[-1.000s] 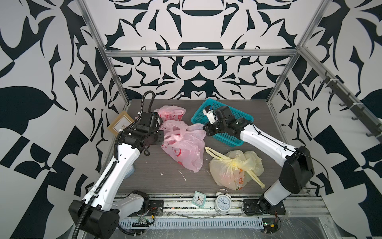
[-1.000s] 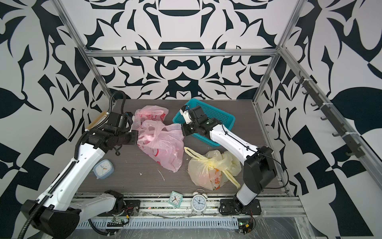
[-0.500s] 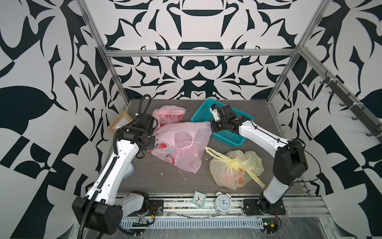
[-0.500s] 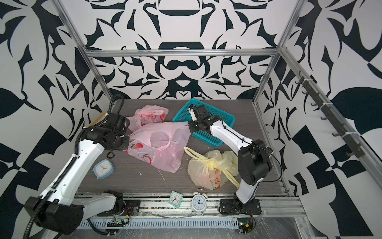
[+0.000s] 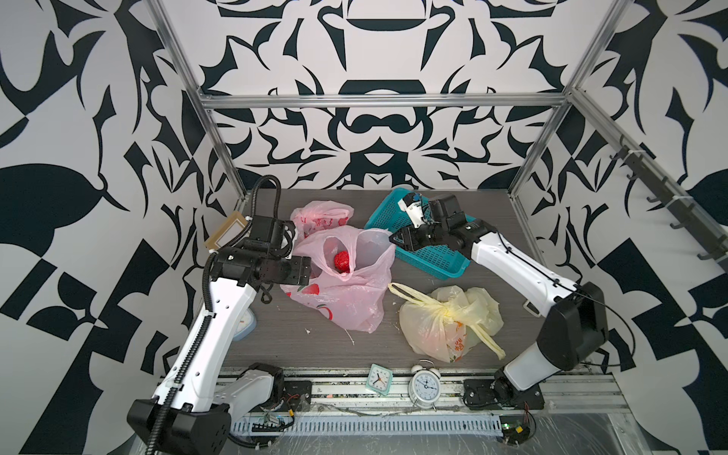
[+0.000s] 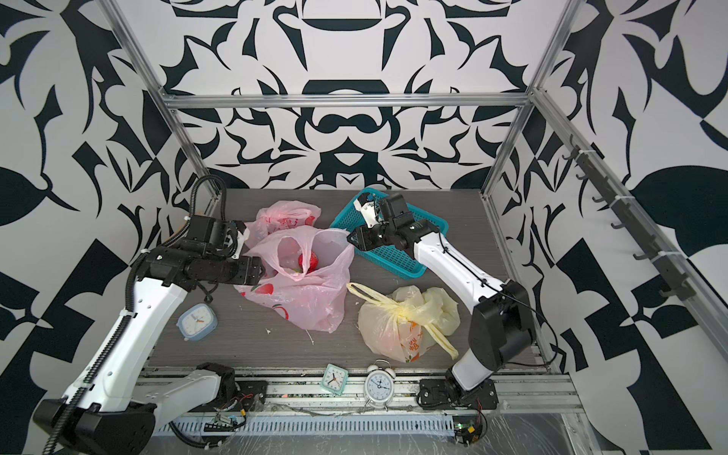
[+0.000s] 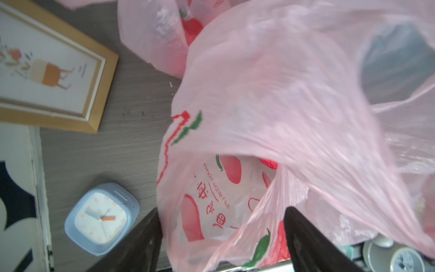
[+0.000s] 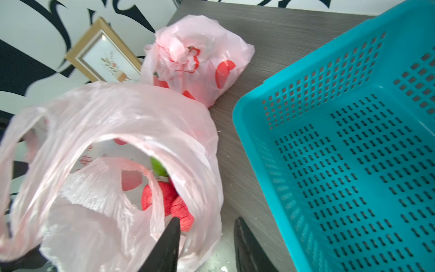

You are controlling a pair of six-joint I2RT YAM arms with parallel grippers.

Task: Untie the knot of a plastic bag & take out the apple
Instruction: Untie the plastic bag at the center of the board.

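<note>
The pink plastic bag [image 5: 346, 291] lies mid-table with its mouth gaping wide, and no knot shows on it. A red apple [image 5: 342, 261] sits inside it, also visible in the right wrist view as the apple [image 8: 169, 200]. My left gripper [image 5: 309, 268] is at the bag's left side. In the left wrist view the left gripper [image 7: 222, 210] is open wide, with loose bag film lying between the jaws. My right gripper [image 5: 394, 239] is at the bag's right rim. The right gripper [image 8: 206, 220] is open, one finger over the bag's edge and the other outside it.
A teal basket [image 5: 429, 256] stands behind the right gripper. A second, knotted pink bag [image 5: 321, 216] lies at the back and a knotted yellow bag [image 5: 445, 319] at the front right. A picture frame [image 5: 226, 232] and a blue clock [image 6: 197, 321] are at the left. Two small clocks [image 5: 424, 384] stand on the front rail.
Both grippers were shut on the bag and pulled it apart. Now both have opened, the stretched bag has slackened, its mouth gapes and the apple shows.
</note>
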